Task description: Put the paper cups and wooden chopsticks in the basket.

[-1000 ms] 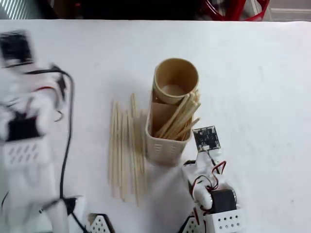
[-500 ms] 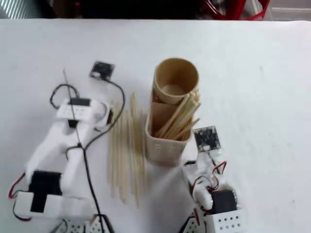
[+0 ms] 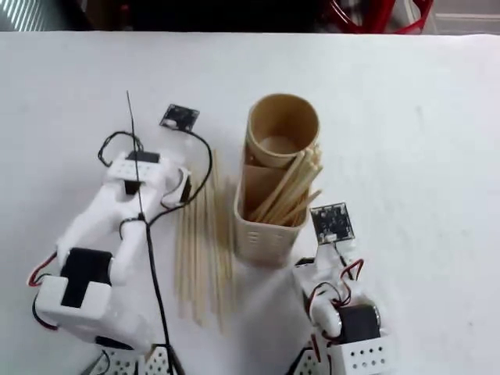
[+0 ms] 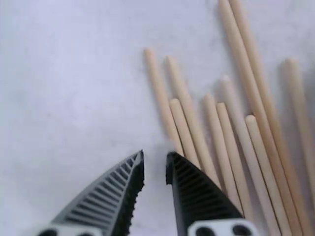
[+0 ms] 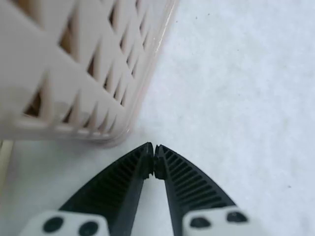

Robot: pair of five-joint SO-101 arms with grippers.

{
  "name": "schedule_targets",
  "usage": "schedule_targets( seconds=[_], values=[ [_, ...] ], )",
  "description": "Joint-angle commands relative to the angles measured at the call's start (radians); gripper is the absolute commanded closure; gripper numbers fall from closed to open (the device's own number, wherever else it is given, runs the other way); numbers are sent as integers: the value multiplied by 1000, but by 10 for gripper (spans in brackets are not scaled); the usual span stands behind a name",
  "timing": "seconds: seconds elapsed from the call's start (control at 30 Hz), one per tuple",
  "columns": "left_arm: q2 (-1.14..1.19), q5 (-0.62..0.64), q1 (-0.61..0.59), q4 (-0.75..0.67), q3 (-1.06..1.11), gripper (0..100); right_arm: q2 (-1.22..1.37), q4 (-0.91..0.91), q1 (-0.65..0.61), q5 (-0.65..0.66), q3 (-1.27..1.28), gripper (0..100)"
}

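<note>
One basket stands on the one bench. One paper cup shows in it. A second rim line just under its lip may be another cup nested inside, but how many are stacked cannot be told. The leaning chopsticks in the basket number about six, packed too close for a sure count. The loose chopsticks on the bench number about ten, and the left wrist view shows about ten ends. There are two arms, the left arm and the right arm. Each has one hand, the left hand and the right hand.
</note>
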Motion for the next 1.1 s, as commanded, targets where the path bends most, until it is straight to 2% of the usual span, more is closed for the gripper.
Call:
schedule_targets(
  seconds=[0.0,0.13,0.33,0.63,0.83,1.07],
  values=[
    [-47,48,-5,9,-44,901,-7,4,4,2,9,979],
    [-163,66,-1,-14,34,853,-7,4,4,2,9,979],
    [-249,61,44,-63,120,849,-7,4,4,2,9,979],
    [-67,61,33,-52,25,850,-7,4,4,2,9,979],
    [74,66,27,64,-115,852,-7,4,4,2,9,979],
    [96,61,-1,86,-146,936,-7,4,4,2,9,979]
  ],
)
